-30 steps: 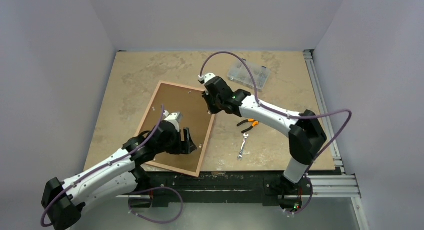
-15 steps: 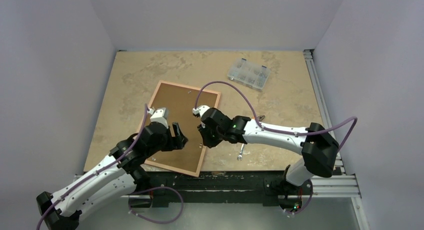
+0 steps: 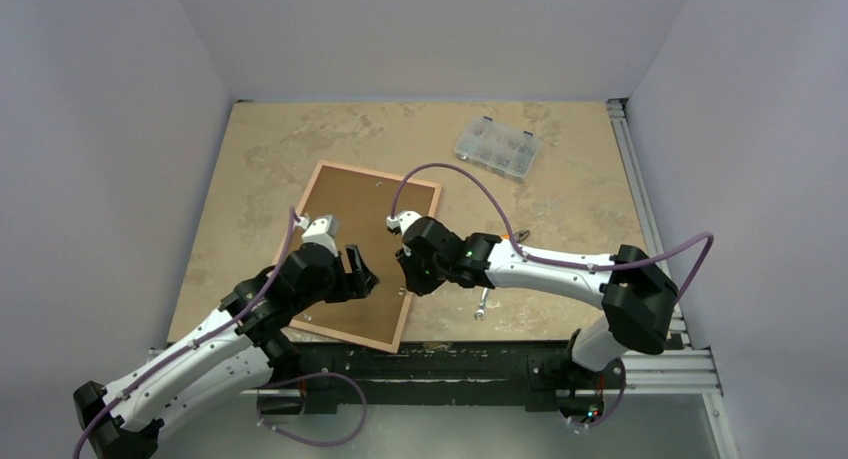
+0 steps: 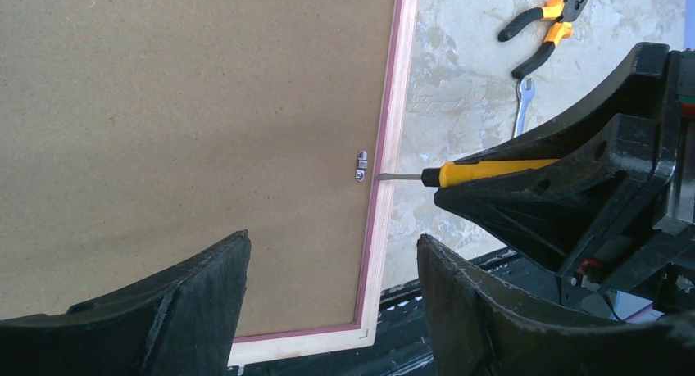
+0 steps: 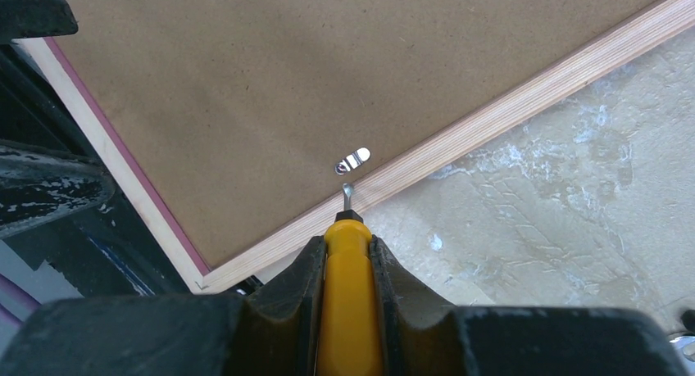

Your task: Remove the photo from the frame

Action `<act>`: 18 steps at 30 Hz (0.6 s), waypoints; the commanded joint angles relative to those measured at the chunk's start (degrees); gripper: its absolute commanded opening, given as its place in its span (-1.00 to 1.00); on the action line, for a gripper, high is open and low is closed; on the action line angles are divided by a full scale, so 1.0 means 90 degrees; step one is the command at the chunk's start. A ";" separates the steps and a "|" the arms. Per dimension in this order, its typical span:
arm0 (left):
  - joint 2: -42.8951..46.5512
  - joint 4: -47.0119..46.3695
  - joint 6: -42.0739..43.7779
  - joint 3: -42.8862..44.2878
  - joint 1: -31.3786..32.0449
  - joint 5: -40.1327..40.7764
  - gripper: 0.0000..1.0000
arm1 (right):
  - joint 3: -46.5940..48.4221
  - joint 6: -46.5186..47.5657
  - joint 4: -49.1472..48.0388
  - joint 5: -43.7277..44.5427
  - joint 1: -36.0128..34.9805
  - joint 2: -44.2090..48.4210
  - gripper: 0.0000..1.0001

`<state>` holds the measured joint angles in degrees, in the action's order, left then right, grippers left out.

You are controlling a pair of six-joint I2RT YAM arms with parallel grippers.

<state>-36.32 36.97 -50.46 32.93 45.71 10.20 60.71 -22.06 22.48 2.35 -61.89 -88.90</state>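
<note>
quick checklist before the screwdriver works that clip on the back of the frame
1. right gripper shut on the screwdriver: ok
2. screwdriver tip lined up with the clip: ok; actual contact: cannot tell
3. left gripper open and empty above the backing board: ok
4. frame lying back side up: ok
5. pliers and wrench apart from the frame: ok
6. clip already turned free: cannot tell
</note>
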 commanded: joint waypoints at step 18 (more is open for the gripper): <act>0.0217 -0.0112 -0.0097 -0.0116 -0.0039 -0.0049 0.45 | 0.0225 0.0142 -0.0351 0.0251 -0.0086 -0.0526 -1.00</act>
<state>-34.79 37.04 -50.48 31.92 45.71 10.02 60.86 -21.74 21.15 3.51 -62.37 -91.09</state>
